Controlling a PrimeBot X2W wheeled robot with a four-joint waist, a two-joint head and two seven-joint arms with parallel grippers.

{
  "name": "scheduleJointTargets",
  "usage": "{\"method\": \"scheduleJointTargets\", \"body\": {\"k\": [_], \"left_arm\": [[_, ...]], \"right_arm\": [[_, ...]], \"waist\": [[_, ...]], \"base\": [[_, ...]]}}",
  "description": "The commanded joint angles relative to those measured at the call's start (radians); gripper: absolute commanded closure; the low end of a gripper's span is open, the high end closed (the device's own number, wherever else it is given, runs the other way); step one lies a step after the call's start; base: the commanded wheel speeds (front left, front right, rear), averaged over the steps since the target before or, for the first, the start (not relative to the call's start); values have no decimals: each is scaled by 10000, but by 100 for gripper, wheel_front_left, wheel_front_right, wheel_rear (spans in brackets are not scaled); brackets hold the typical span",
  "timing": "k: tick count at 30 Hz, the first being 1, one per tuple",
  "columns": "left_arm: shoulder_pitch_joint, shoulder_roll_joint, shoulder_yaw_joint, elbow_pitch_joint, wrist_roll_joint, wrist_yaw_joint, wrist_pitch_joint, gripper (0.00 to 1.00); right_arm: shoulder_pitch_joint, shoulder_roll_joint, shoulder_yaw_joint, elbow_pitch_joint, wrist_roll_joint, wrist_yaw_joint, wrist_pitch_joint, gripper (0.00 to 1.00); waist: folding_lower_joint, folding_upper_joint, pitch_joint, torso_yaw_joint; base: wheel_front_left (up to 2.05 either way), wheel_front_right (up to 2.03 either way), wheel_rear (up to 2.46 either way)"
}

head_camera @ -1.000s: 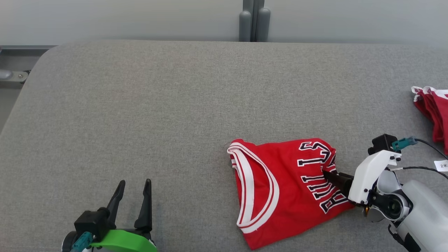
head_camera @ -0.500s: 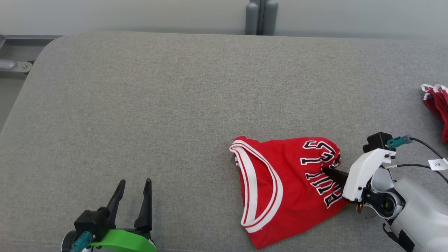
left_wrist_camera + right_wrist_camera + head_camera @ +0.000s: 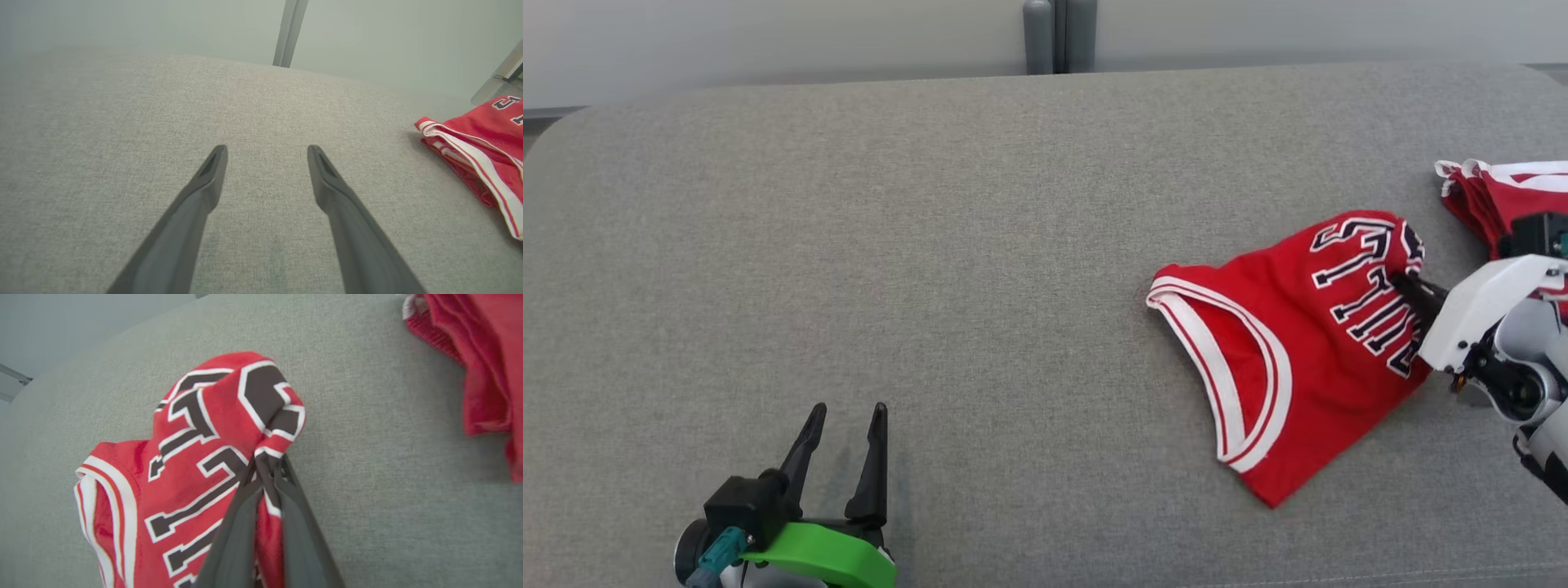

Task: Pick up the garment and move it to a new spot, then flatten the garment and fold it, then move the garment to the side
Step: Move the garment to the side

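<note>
Two red garments lay on the grey cloth-covered bench [image 3: 890,245], and neither was fully visible. The second red garment [image 3: 1490,192], a bunched heap with white trim, was cut off by the right edge of the head view and partly hidden behind the right arm's white housing. The jersey [image 3: 1282,359] was red with white-and-red banded trim and dark, white-outlined lettering. It lay crumpled at the bench's right side, just beside that heap. Its letters were folded over and could not be read whole, and in the left wrist view it ran off the right edge. The right gripper [image 3: 1406,284] met the jersey's right end, its dark fingers mostly buried in cloth there. The right wrist view showed this gripper pressed together on a fold of the lettered cloth, pinching it, with the rest of the jersey trailing away to the left and cut off at the bottom. The left gripper [image 3: 848,412] sat well apart at the lower left, its fingers spread over bare bench.
</note>
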Motion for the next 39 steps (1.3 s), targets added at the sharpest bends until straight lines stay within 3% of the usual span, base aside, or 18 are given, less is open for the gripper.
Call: {"method": "scheduleJointTargets", "body": {"k": [1,8,22,39], "left_arm": [[-206,107,-18,-50,-95,1,4,0],[-407,149,-114,-143,-114,1,6,0],[-549,385,-298,12,114,1,6,0],[-715,489,-331,13,162,1,6,0]], "right_arm": [[-451,-65,-68,84,-179,-2,-190,100],[-1984,-378,-353,345,-600,-2,-469,100],[-3408,-557,-820,1557,-1378,-2,-365,100],[-4373,-944,-1599,2642,-1844,-2,953,100]], "waist": [[0,0,264,-307],[0,0,562,-653],[0,0,865,-664],[0,0,1053,-654]], "base": [[0,0,0],[0,0,0],[0,0,0],[0,0,0]]}}
